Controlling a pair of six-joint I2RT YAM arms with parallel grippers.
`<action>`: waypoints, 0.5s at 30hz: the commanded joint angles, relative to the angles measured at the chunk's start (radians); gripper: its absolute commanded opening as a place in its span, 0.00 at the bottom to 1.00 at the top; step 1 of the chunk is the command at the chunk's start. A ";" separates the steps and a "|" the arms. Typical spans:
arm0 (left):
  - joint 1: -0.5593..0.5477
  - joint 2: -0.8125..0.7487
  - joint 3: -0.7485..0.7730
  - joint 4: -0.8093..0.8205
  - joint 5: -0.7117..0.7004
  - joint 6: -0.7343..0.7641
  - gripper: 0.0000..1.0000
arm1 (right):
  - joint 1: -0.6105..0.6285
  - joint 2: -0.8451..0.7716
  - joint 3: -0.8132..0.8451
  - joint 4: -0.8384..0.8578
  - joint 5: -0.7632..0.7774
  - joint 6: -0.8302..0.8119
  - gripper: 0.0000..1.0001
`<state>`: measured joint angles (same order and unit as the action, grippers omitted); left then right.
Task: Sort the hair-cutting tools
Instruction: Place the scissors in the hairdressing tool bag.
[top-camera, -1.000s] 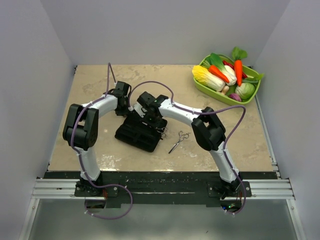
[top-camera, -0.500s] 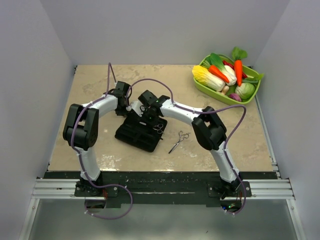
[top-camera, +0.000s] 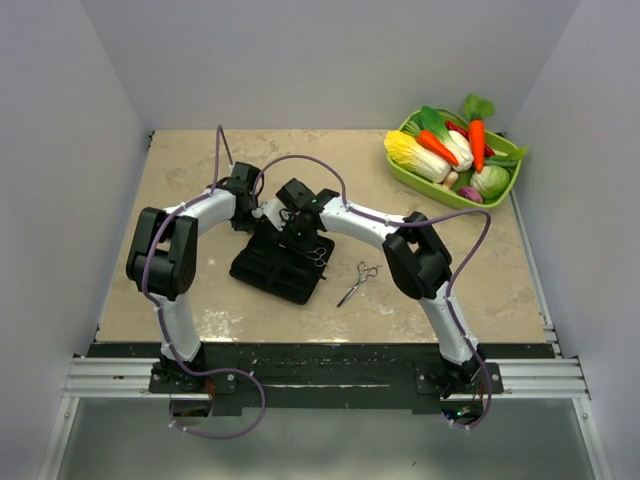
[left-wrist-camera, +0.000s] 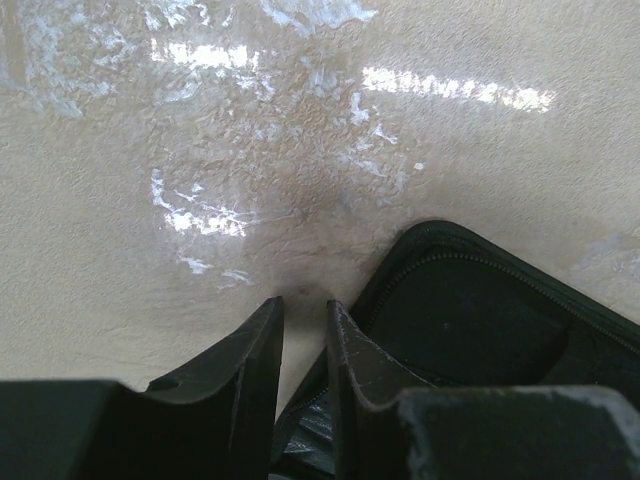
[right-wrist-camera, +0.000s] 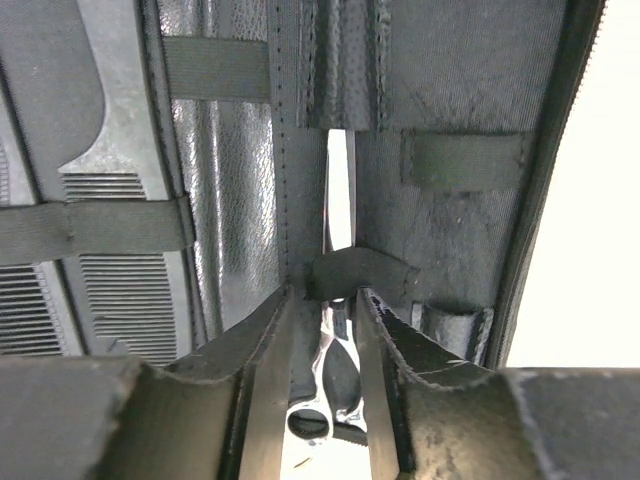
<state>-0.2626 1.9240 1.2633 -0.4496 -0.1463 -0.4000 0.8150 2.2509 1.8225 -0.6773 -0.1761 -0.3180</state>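
You had right gripper (right-wrist-camera: 323, 297) parted, fingers (right-wrist-camera: 268, 345) flanking scissors (right-wrist-camera: 338, 370), not touching. Scissors lay in case (right-wrist-camera: 450, 80) slot, long axis along fingers, blades pointing away, rings nearest wrist. Left gripper (left-wrist-camera: 303, 303) parted by case rim.

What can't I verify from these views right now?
Left wrist: whether the left gripper touches the case rim; its fingers cover the contact.
Right wrist: scissors blade tips, hidden under the case straps.
Right wrist: how many combs; left edge cuts them off.
Top view: case contents; right arm covers them.
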 joint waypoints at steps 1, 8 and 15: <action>-0.023 0.059 -0.004 -0.011 0.065 -0.003 0.29 | -0.011 -0.115 -0.029 0.059 -0.005 0.053 0.36; -0.023 0.041 -0.007 -0.012 0.048 0.003 0.29 | -0.040 -0.313 -0.178 0.016 0.108 0.083 0.38; -0.021 0.032 0.007 -0.020 0.056 0.013 0.29 | -0.071 -0.393 -0.264 -0.005 0.090 0.034 0.36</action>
<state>-0.2649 1.9263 1.2678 -0.4496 -0.1513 -0.3992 0.7532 1.8545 1.5944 -0.6682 -0.0959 -0.2543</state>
